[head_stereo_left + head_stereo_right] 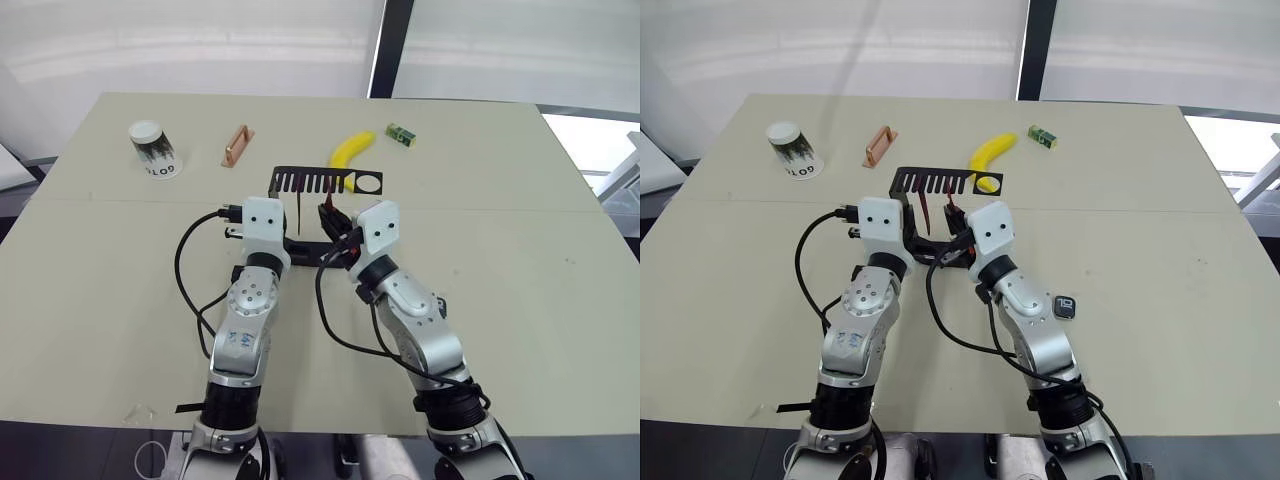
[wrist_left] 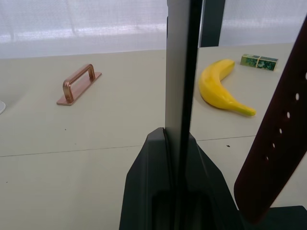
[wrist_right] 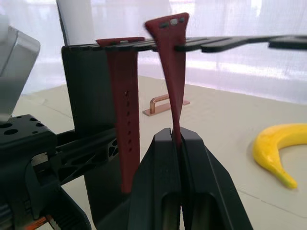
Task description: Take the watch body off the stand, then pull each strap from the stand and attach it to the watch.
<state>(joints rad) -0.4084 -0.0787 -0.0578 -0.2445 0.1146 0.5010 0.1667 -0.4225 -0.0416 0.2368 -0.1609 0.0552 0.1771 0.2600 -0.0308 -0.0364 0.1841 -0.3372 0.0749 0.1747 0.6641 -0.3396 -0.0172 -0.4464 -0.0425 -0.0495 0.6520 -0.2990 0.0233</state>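
Your right pincer (image 3: 175, 143) was clamped on one thin maroon strap (image 3: 173, 72) hanging lengthwise down from the black sheet-metal stand (image 3: 91, 96); your left pincer (image 2: 180, 158) gripped that stand's upright.

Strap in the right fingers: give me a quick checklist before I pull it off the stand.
1. Right fingers shut on the held strap: ok.
2. Left fingers clamp the stand by its upright: ok.
3. Held strap's top end sits in a comb slot, ready to slide out: ok.
4. Second strap hangs outside the grip: ok.
5. Watch body off the stand, on the table: ok.
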